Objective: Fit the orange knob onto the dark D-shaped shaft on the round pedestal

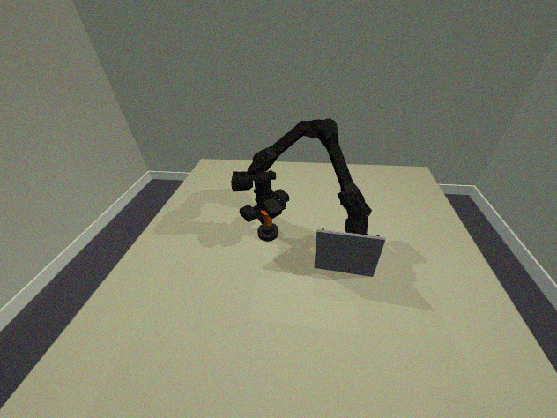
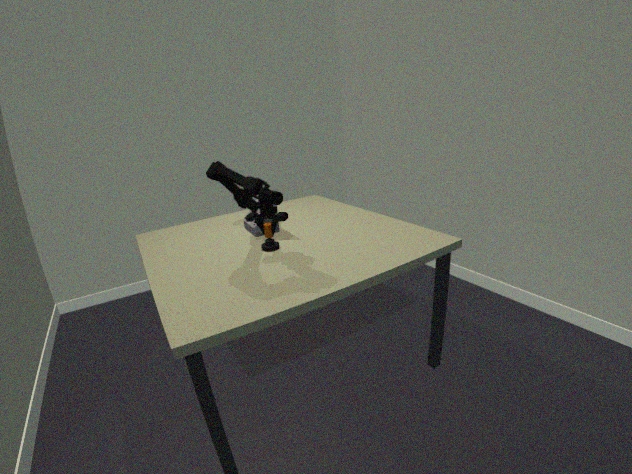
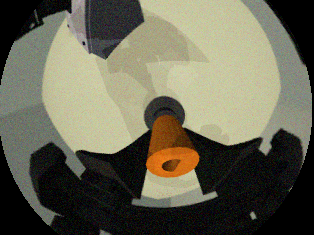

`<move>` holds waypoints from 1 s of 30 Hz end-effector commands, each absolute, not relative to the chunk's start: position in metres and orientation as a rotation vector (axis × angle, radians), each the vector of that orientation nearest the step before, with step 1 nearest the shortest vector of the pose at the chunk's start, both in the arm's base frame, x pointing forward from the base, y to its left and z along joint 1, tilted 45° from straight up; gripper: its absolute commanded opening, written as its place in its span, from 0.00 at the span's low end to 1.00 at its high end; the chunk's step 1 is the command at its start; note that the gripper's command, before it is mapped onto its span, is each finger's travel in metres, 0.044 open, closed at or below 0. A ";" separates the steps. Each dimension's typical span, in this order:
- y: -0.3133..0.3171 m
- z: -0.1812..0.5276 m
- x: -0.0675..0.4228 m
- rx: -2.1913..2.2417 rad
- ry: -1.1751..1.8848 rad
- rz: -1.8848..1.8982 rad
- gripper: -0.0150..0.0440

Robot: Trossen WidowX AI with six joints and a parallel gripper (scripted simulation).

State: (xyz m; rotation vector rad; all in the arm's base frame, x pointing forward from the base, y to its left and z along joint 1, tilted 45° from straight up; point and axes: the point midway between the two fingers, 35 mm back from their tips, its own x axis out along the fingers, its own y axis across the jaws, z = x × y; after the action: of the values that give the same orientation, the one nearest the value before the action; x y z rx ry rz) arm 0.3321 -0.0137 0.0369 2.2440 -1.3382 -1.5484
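Note:
The orange knob (image 1: 265,219) (image 2: 267,228) (image 3: 170,145) stands upright between the fingers of my gripper (image 1: 264,213) (image 3: 172,166), which is shut on it. Its lower end sits right over the round dark pedestal (image 1: 268,233) (image 2: 270,245) (image 3: 163,108). The shaft is hidden by the knob. In the wrist view I look down the knob's top, where a small D-shaped opening shows. The knob's base appears a little above the pedestal top; I cannot tell how far down the shaft it sits.
A grey square plate (image 1: 348,252) (image 3: 106,4) stands at the arm's base on the beige table (image 1: 232,334) (image 2: 342,242). The table's edges drop to a dark floor on both sides.

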 end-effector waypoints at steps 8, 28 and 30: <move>-0.011 0.040 0.332 2.228 -1.307 -1.556 0.25; -0.014 0.037 0.332 2.116 -1.114 -1.605 0.25; -0.014 0.037 0.332 2.116 -1.114 -1.605 0.25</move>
State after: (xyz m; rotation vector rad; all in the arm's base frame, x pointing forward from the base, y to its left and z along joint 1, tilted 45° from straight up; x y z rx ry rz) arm 0.3322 -0.0136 0.0370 2.1177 -1.1181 -1.6056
